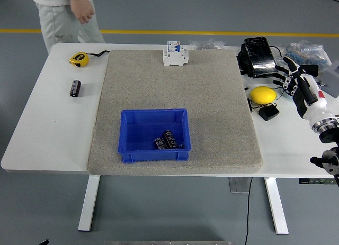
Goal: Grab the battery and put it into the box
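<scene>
Battery (76, 88) sits out on the white bench (47, 128), well left of the blue box (155, 135), lying on bare surface off the grey mat's (175, 86) left edge. Up and left of the box, a yellow tape measure (79, 59) rests just beyond the battery, and a person's hand (83, 9) hangs at the bench's far-left corner, touching nothing. Now the box itself: it stands on the mat's near half, and dark cylinders (167, 141) lie in its right part, looking like batteries, though they're too small to be sure. Straight behind the box, at the mat's far edge, a white circuit breaker (175, 54) stands upright. Right of the box, off the mat, there's a black pack (258, 56), a yellow round object (263, 94) and a small black block (269, 112) just beside it. Far right of the box, the right hand (302, 89) hovers, fingers (286, 78) spread and holding nothing.
</scene>
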Robot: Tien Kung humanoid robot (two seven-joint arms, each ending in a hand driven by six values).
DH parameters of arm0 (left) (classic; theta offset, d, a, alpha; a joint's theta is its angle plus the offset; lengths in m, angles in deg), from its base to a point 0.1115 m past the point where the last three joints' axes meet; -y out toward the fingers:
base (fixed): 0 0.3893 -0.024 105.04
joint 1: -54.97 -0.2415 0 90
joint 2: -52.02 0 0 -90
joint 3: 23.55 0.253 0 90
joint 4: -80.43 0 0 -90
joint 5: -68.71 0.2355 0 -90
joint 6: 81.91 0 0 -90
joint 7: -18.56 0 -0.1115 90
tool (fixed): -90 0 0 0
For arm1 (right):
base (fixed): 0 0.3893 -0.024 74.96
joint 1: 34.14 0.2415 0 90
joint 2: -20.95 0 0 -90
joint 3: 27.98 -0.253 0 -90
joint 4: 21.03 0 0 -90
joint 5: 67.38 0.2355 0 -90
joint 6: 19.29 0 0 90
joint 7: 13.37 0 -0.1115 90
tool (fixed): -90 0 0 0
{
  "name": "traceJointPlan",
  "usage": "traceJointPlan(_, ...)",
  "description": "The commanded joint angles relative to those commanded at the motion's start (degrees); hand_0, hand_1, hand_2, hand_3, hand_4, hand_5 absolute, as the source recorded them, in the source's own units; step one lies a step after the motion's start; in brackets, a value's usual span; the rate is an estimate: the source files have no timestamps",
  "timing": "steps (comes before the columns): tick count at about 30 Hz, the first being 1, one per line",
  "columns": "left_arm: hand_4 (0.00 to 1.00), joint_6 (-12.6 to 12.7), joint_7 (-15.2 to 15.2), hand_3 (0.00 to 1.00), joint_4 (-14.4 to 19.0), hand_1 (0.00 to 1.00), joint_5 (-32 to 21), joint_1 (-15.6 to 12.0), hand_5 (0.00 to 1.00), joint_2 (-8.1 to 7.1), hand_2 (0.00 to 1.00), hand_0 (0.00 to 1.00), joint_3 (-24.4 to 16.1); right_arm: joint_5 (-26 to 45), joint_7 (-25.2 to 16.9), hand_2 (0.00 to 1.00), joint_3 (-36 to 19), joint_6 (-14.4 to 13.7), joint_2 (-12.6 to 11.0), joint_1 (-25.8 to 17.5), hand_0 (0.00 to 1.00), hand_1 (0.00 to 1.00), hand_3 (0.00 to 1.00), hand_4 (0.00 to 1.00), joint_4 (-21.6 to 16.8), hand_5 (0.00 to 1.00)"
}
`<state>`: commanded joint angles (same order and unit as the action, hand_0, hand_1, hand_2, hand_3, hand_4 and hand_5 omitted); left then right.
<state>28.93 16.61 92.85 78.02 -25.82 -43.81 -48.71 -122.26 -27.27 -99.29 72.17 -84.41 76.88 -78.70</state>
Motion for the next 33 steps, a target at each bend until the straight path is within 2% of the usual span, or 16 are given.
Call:
traceJointPlan(12,0.722,-0.07,-0.45,0.700,-0.06,0.646,1.21,-0.25,0.522,0.11,0.760,0.710,-0.84,-5.33,2.04,0.771,-1.69,1.98,-0.61,-2.27,0.717,0.719,0.874,0.998,-2.08,0.865)
traceJointPlan(15,0.722,-0.12,-0.57,0.700,-0.09,0.646,1.55,-0.38,0.522,0.15,0.760,0.710,-1.13,-4.98,1.70,0.771,-2.78,1.41,-0.48,-3.04,0.717,0.719,0.874,0.998,-2.44,0.865)
traceJointPlan(16,0.716,-0.13,-0.60,0.698,-0.10,0.649,1.63,-0.41,0.515,0.16,0.761,0.709,-1.19,-4.74,1.56,0.794,-3.00,1.18,-0.45,-3.20,0.729,0.734,0.846,0.998,-2.51,0.856)
traceJointPlan(18,0.716,-0.20,-0.74,0.698,-0.08,0.649,1.85,-0.48,0.515,0.16,0.761,0.709,-1.32,-3.95,0.98,0.794,-3.90,-0.46,-0.25,-3.71,0.729,0.734,0.846,0.998,-2.64,0.856)
traceJointPlan(21,0.716,-0.25,-0.86,0.698,-0.10,0.649,2.12,-0.63,0.515,0.12,0.761,0.709,-1.46,-4.04,1.35,0.794,-5.54,-1.16,0.15,-4.48,0.729,0.734,0.846,0.998,-2.90,0.856)
traceJointPlan(22,0.715,-0.25,-0.88,0.696,-0.10,0.653,2.15,-0.64,0.515,0.11,0.762,0.709,-1.49,-4.48,1.65,0.775,-6.13,-1.14,0.23,-4.69,0.694,0.713,0.806,0.998,-3.02,0.841)
traceJointPlan(33,0.714,-0.26,-0.73,0.695,-0.13,0.654,1.64,-0.39,0.513,0.07,0.764,0.710,-1.06,-5.91,2.43,0.761,-10.45,-0.43,0.92,-5.66,0.699,0.712,0.805,0.998,-4.41,0.841)
